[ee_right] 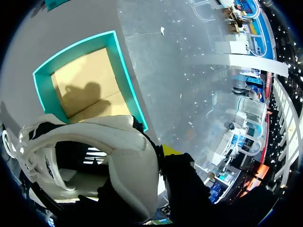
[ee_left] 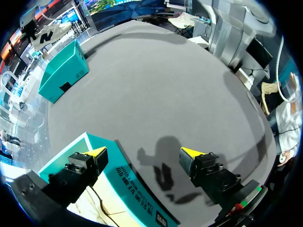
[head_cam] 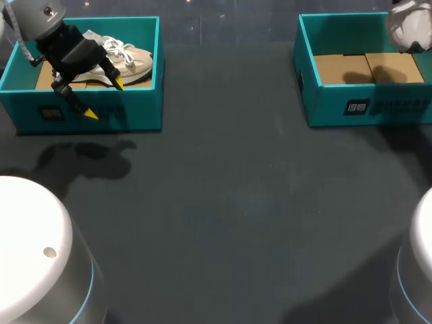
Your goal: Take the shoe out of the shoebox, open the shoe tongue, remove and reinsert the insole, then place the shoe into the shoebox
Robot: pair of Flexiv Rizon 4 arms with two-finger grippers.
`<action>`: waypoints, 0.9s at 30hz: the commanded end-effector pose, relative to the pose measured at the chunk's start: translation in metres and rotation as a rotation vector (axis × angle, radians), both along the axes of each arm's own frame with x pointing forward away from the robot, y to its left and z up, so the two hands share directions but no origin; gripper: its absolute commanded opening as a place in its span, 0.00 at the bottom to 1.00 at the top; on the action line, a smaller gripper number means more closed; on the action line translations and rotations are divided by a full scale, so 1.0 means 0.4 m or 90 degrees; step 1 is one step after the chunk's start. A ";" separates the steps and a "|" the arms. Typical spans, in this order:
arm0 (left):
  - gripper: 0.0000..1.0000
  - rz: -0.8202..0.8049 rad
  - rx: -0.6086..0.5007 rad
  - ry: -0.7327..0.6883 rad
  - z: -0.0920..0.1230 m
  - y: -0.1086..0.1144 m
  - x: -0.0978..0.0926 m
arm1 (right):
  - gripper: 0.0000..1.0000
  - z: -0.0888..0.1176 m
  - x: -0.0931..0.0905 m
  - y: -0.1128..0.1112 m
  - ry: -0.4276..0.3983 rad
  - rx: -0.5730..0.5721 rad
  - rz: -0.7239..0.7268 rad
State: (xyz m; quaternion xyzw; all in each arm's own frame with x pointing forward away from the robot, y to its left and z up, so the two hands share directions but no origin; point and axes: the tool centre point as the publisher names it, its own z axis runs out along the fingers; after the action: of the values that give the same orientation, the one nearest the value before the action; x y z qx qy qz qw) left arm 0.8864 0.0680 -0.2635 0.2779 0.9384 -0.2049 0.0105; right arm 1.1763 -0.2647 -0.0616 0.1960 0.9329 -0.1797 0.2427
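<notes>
Shoe (head_cam: 408, 27) over shoebox (head_cam: 324, 108), dark grey table (head_cam: 236, 202)

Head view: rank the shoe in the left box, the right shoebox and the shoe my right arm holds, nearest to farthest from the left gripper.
1. The laced shoe, inside the left box, just behind the left gripper.
2. The right shoebox, over on the right side.
3. The held shoe, far right, above that box.

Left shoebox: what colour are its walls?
Teal; the left shoebox shows best in the head view.
</notes>
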 end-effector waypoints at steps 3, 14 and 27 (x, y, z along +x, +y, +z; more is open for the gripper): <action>1.00 0.000 0.001 0.000 0.001 0.001 -0.001 | 0.00 -0.047 -0.045 -0.024 -0.002 0.063 -0.277; 1.00 0.000 0.001 0.000 0.001 0.001 -0.001 | 0.00 -0.047 -0.045 -0.024 -0.002 0.063 -0.277; 1.00 0.000 0.001 0.000 0.001 0.001 -0.001 | 0.00 -0.127 -0.133 -0.062 -0.120 0.178 -0.486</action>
State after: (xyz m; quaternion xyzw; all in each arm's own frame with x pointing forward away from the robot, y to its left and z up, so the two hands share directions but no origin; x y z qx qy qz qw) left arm 0.8864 0.0680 -0.2635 0.2779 0.9384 -0.2049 0.0105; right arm 1.1396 -0.2870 -0.1013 0.5294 0.8129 -0.1505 0.1904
